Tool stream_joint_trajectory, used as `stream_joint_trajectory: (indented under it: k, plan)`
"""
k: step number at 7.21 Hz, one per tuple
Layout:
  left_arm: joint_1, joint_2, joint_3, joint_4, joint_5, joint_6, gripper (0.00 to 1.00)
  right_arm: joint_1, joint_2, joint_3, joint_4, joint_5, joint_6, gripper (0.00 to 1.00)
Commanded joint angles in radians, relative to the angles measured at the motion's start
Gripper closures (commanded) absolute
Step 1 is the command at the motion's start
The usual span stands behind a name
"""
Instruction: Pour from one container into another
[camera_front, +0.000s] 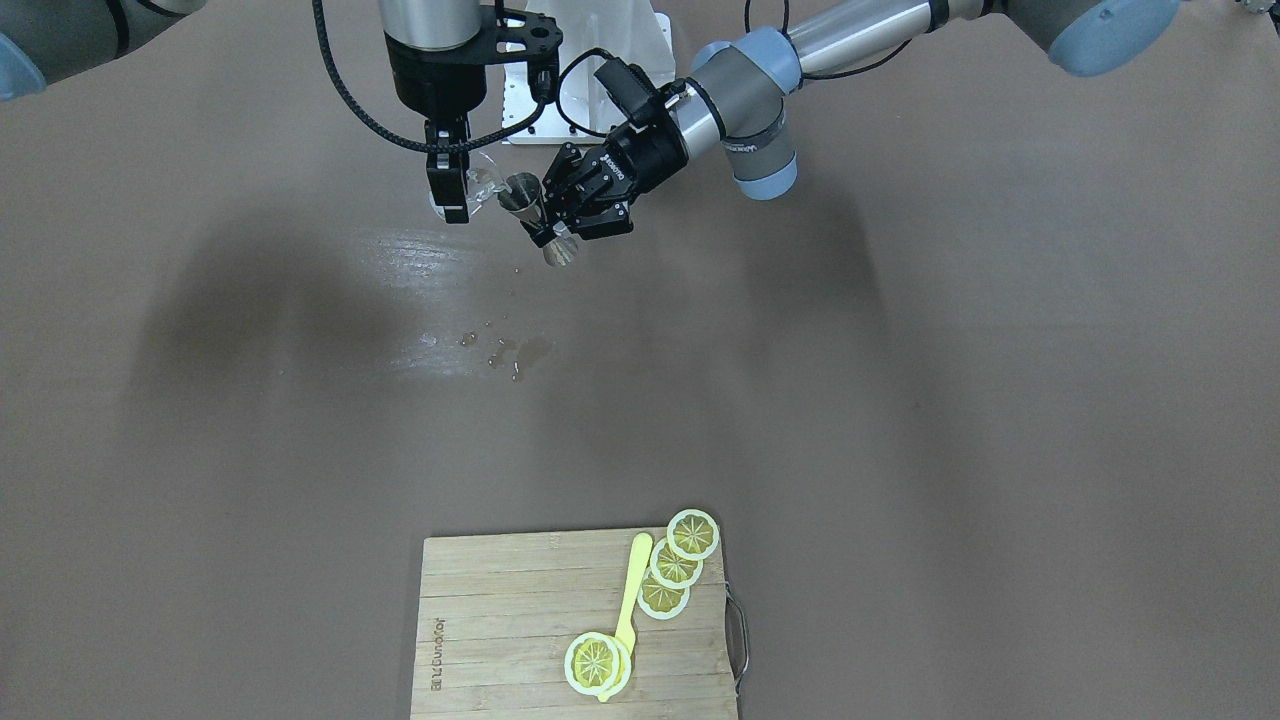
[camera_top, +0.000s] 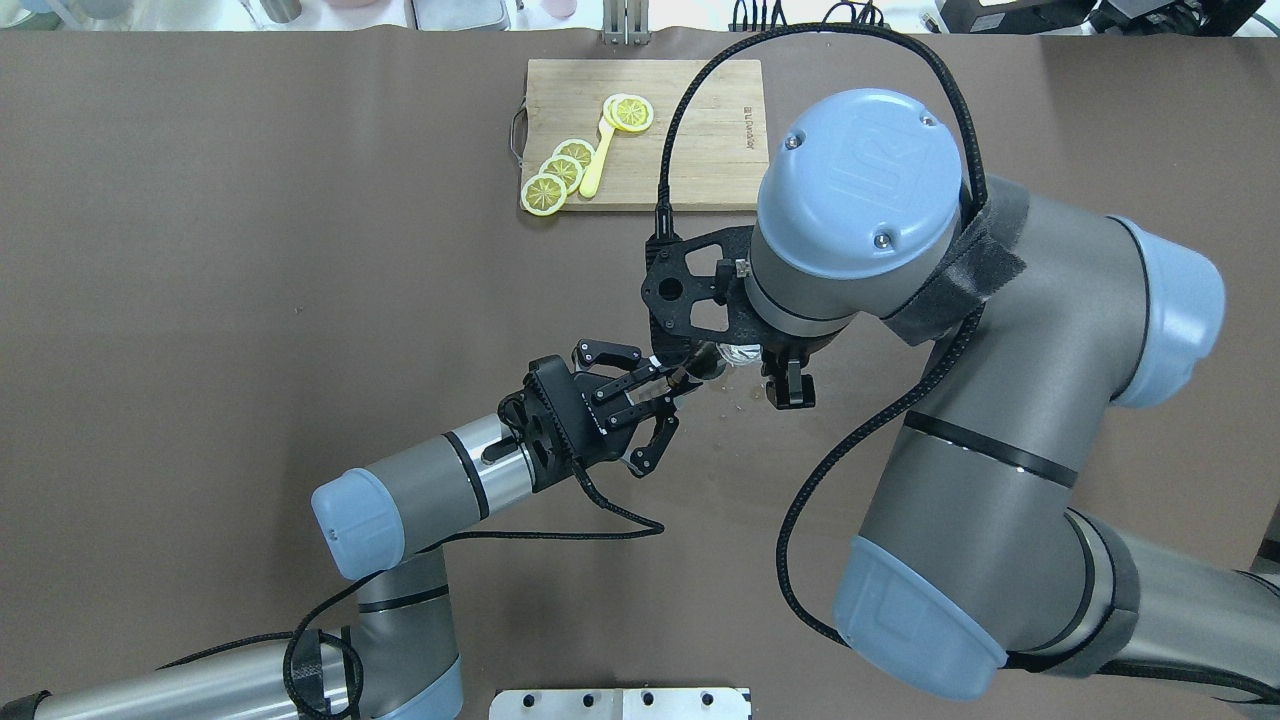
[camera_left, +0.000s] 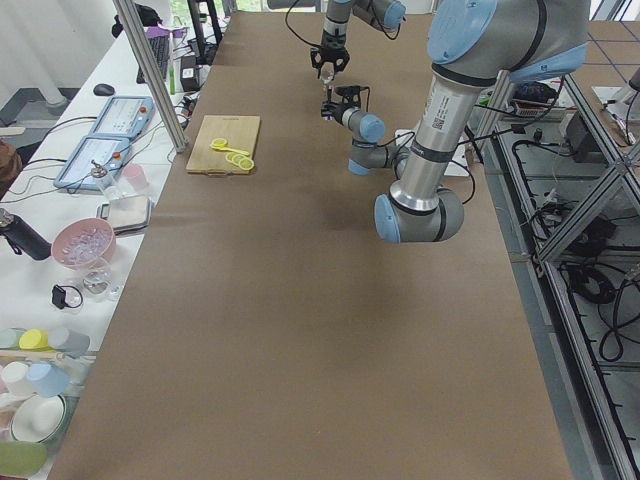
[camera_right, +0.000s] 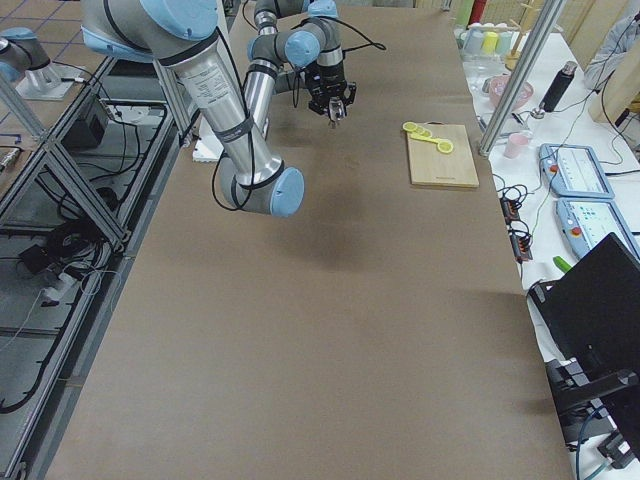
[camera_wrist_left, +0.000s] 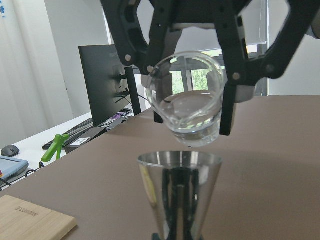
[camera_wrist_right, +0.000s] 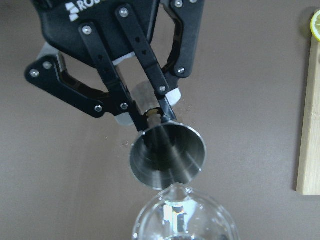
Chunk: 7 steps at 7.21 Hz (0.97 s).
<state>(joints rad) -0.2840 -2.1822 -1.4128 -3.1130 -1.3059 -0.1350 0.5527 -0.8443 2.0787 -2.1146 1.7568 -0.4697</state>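
Glass cup (camera_front: 487, 180) is hanging tilted over the table's (camera_front: 900, 400) robot-side middle in the front-facing view. You are seeing the right gripper (camera_front: 458, 198) clamping it, while the left gripper (camera_front: 552, 230) is pinching the metal jigger (camera_front: 524, 193) at its waist. Spilled drops (camera_front: 510, 352) are lying nearby. Left wrist view: the cup, holding clear liquid, is hovering just above the jigger's mouth. Right wrist view: its lip is overhanging that open mouth.

Clear glass cup (camera_wrist_left: 187, 107) w/ pour lip, a little clear liquid inside, tipped toward the shiny steel jigger (camera_wrist_left: 179, 190). Cup sits just above jigger's open mouth, small gap. Both in the air, approx mid-surface (camera_front: 900, 400).
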Motion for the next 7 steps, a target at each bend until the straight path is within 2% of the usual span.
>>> stream_joint_trajectory:
  k: [1,5,7]
  plan:
    - [0.0,0.001,0.0,0.001,0.001,0.0,1.0,-0.002,0.011,-0.002,-0.036,-0.014,-0.017,1.0]
    - [0.0,-0.001,0.0,0.002,0.001,0.0,1.0,-0.022,0.074,-0.072,-0.076,-0.037,-0.017,1.0]
    - [0.0,-0.001,0.0,0.002,0.001,0.0,1.0,-0.023,0.077,-0.078,-0.09,-0.053,-0.017,1.0]
